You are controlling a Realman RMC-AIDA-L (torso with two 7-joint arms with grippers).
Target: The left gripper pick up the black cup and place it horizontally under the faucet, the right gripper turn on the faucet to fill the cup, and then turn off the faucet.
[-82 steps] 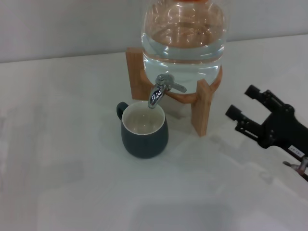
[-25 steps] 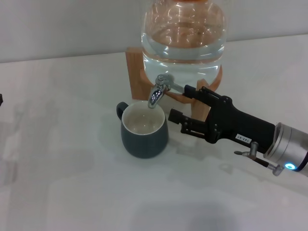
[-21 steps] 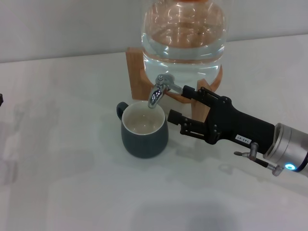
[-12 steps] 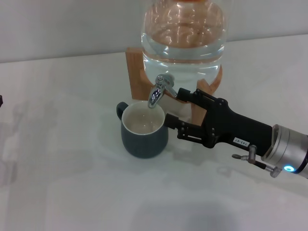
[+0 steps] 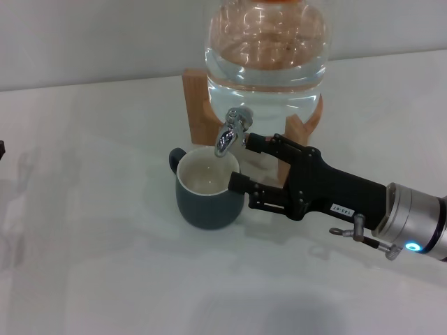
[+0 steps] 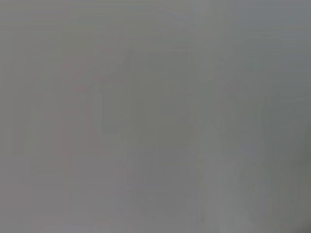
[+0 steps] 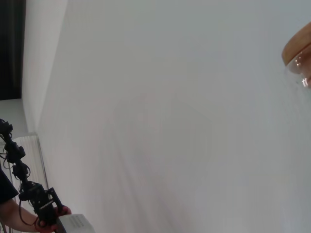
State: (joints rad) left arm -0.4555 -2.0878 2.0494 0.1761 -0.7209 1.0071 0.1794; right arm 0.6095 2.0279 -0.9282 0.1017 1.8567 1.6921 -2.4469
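The black cup (image 5: 208, 192) stands upright on the white table, its cream inside open right under the spout of the chrome faucet (image 5: 229, 134). The faucet sits on the clear water jar (image 5: 265, 59). My right gripper (image 5: 243, 162) is open and reaches in from the right. Its upper fingertip (image 5: 253, 142) is against the faucet's right side and its lower fingertip (image 5: 236, 183) is at the cup's right rim. I cannot see a water stream. The left gripper is out of view; only a dark sliver (image 5: 1, 148) shows at the left edge.
The jar rests on a wooden stand (image 5: 197, 101) behind the cup. The white table (image 5: 105, 265) runs to a pale wall at the back. The right wrist view shows a wall, the jar's edge (image 7: 300, 58) and a person's hand (image 7: 46, 213). The left wrist view is plain grey.
My right gripper came in from the far right and moved left to the faucet. The lever no longer sticks out to the right. The cup has not moved.
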